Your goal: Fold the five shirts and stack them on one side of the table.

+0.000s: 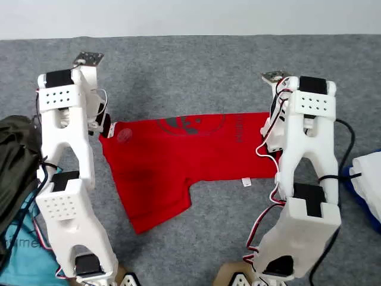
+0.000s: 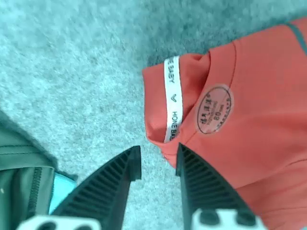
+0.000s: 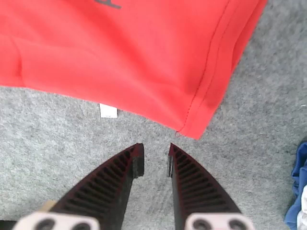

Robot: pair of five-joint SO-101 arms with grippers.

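Red shirt (image 1: 172, 161), folded in half lengthwise, on grey table (image 1: 178, 65)

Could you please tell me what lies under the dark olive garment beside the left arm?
A teal shirt peeks out from under the dark olive garment. How far it extends, and whether anything else lies below, is hidden by the garment itself.

The left arm (image 1: 66, 155) and right arm (image 1: 306, 161) are white plastic shells with black servos (image 1: 59, 78) and dotted hole grids (image 1: 59, 96). Red, white and black cables (image 1: 262, 143) loop beside the right one. The fingers (image 2: 108, 187) are black, ribbed, on white bases.
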